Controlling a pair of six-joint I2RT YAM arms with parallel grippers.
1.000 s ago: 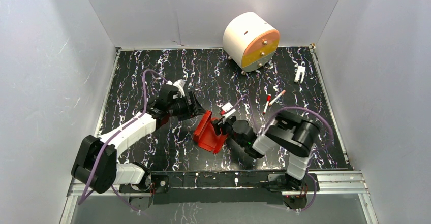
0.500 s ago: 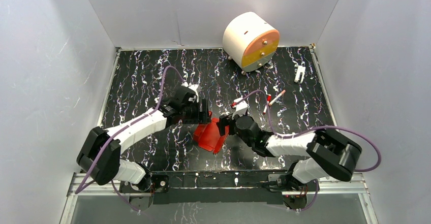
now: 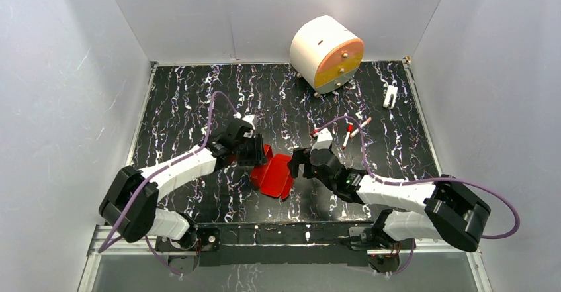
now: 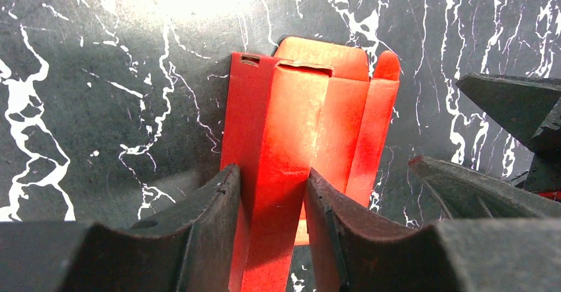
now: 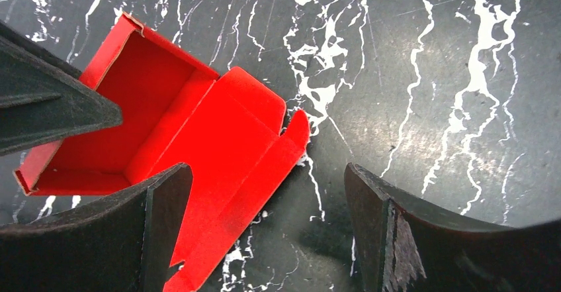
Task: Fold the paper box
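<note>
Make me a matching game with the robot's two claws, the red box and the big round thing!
Things:
1. left gripper
2. right gripper
3. drum
4. paper box

Descriptions:
A. white with an orange face
B. open wide
C. bright red, lying between the two arms
D. closed on a red card wall

Pairs: 1-D, 2-B, 3-A, 4-C

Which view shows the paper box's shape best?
Right wrist: the paper box shows its open tray and flat flaps. Left wrist sees one wall pinched in the left claw; the top view shows it small.
</note>
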